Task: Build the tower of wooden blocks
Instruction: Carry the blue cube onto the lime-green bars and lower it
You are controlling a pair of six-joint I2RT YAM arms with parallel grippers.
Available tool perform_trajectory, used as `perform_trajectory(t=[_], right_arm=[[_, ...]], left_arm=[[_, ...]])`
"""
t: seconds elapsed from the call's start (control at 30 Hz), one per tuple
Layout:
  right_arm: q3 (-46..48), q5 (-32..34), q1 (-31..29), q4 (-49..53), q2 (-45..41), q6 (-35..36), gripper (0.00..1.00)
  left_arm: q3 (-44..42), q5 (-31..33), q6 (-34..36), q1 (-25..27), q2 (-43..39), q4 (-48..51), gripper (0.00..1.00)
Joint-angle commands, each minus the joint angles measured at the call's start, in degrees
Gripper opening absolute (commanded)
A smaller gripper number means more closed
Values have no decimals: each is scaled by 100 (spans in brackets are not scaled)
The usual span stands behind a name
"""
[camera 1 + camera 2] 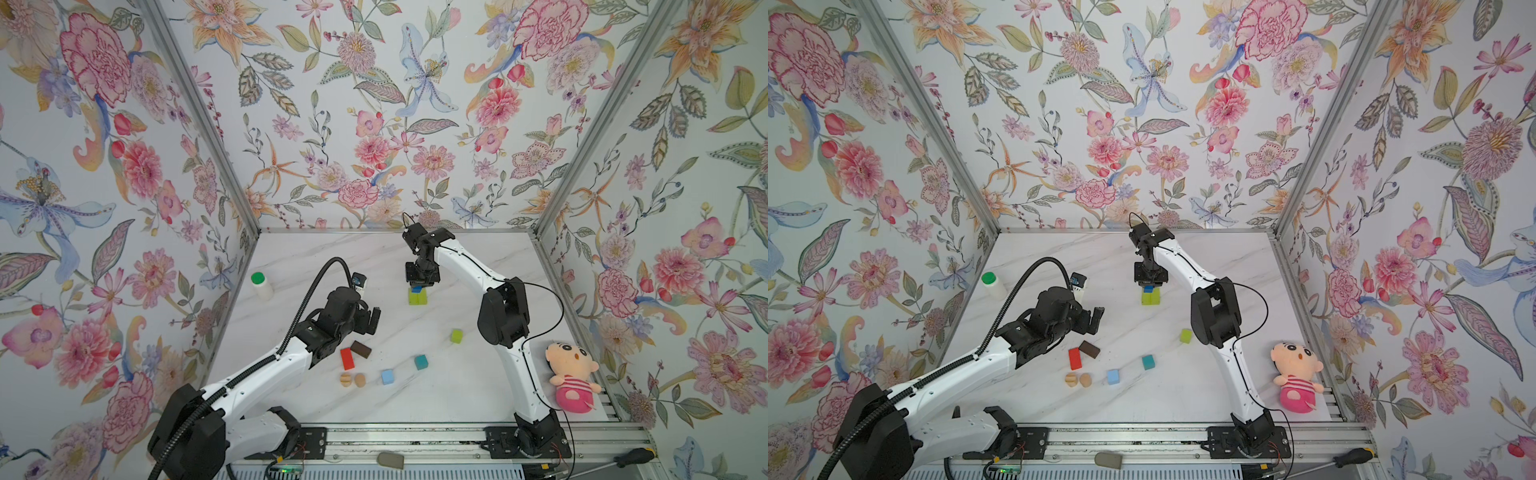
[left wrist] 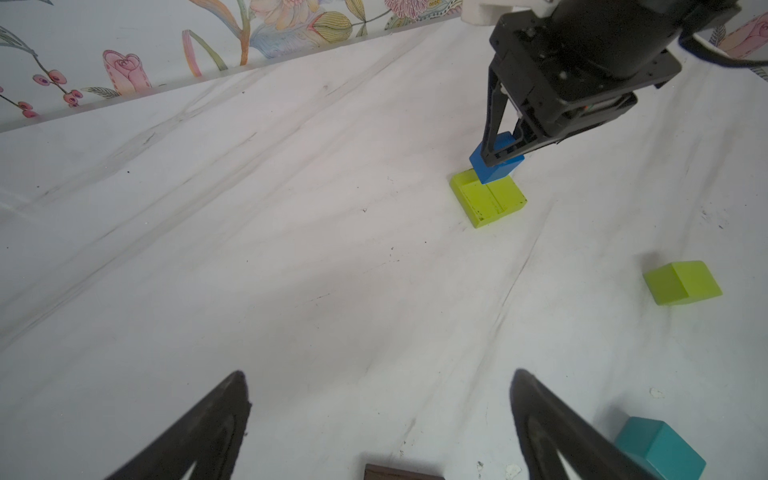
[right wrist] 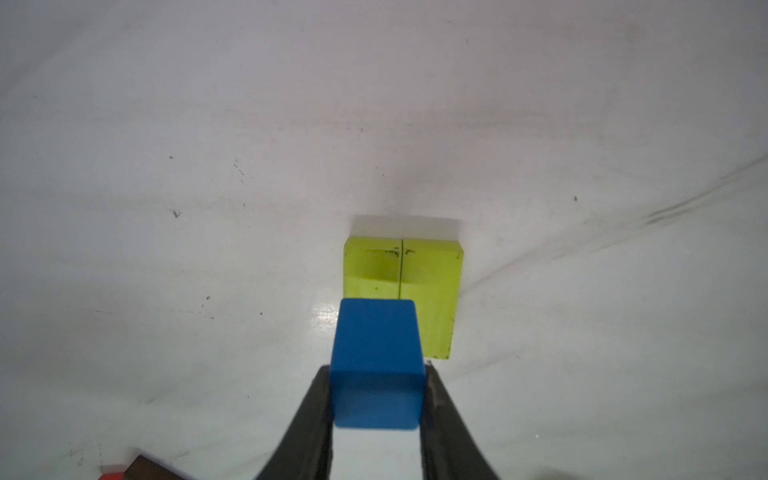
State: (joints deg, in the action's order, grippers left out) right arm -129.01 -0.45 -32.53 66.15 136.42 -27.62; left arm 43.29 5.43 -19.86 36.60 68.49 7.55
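In both top views the right gripper (image 1: 419, 284) (image 1: 1148, 284) hangs fingers-down toward the table's (image 1: 478, 257) 12 o'clock side. It pinches a blue cube (image 1: 417, 287) directly over the lime-green pair (image 1: 417, 297), two blocks set side by side. From that pair, a loose lime-green cube (image 1: 456, 336) lies at 5 o'clock, a teal cube (image 1: 421, 362) at 6 and a light-blue cube (image 1: 387, 377) at 7. The dark-brown oblong (image 1: 360, 349), red oblong (image 1: 347, 358) and tan rounded pieces (image 1: 353, 379) lie toward 7 to 8 o'clock, near the left gripper (image 1: 370, 322), whose jaws stand spread. A green-capped bottle (image 1: 262, 284) stands at 9 o'clock and a pink doll (image 1: 571, 380) lies at 4.

In the left wrist view the left gripper (image 2: 379, 374) has its fingers (image 2: 208, 428) wide apart, with nothing between them. Beyond, the right gripper (image 2: 498, 154) clamps the blue cube (image 2: 496, 168) at one corner of the lime-green pair (image 2: 490, 201); contact cannot be told.

In the right wrist view both fingers (image 3: 307, 415) press the sides of the blue cube (image 3: 376, 361), which overlaps both blocks of the lime-green pair (image 3: 432, 291).
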Motion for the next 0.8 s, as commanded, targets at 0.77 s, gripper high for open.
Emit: perform_trajectory(t=[0.77], right_arm=[[-788,-155,35,544,670,123,33]], left_arm=[[198,-408,263,-443,157,-78,99]])
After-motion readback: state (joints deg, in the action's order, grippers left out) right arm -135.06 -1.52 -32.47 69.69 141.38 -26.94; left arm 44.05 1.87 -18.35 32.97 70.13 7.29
